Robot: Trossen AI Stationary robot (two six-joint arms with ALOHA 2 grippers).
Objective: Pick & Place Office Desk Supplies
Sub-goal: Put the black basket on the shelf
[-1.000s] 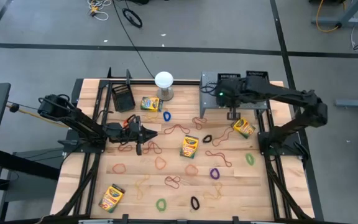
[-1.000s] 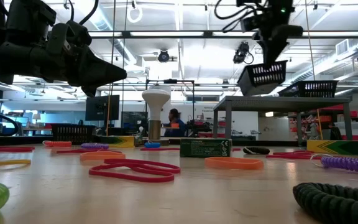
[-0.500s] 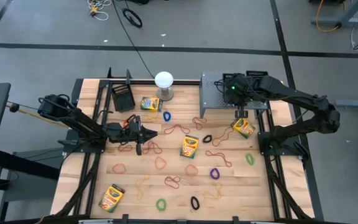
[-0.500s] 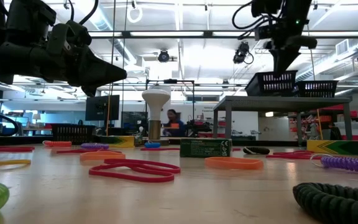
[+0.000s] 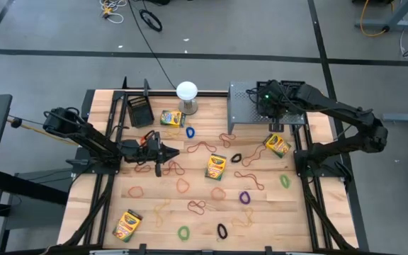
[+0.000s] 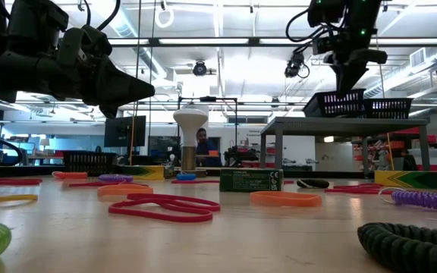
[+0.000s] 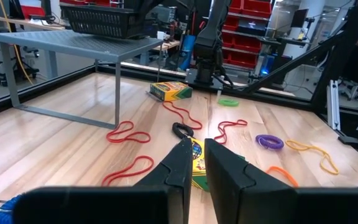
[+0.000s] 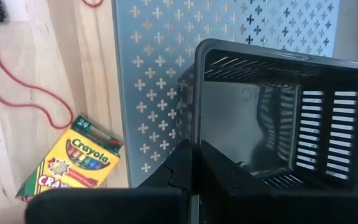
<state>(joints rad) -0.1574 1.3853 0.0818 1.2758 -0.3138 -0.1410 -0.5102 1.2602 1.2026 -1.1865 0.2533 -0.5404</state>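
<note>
Risk as I judge it: right gripper (image 8: 194, 163), fingers clamped on the mesh bin (image 8: 278, 118) wall atop the riser (image 5: 243, 106), could tip it on release; left gripper (image 7: 194, 163), fingers nearly together, idles empty.

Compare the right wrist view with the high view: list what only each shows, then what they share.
Only the right wrist view: the inside of the black mesh bin, which looks empty, the cross-shaped holes of the grey riser, and the right pincer shut on the bin's rim.

Only the high view: the left pincer held well above the rubber-band loops, the white globe, another bin at the back left, and crayon boxes spread over the table.

Both: the riser, the bin on it, and the crayon box beside it.
</note>
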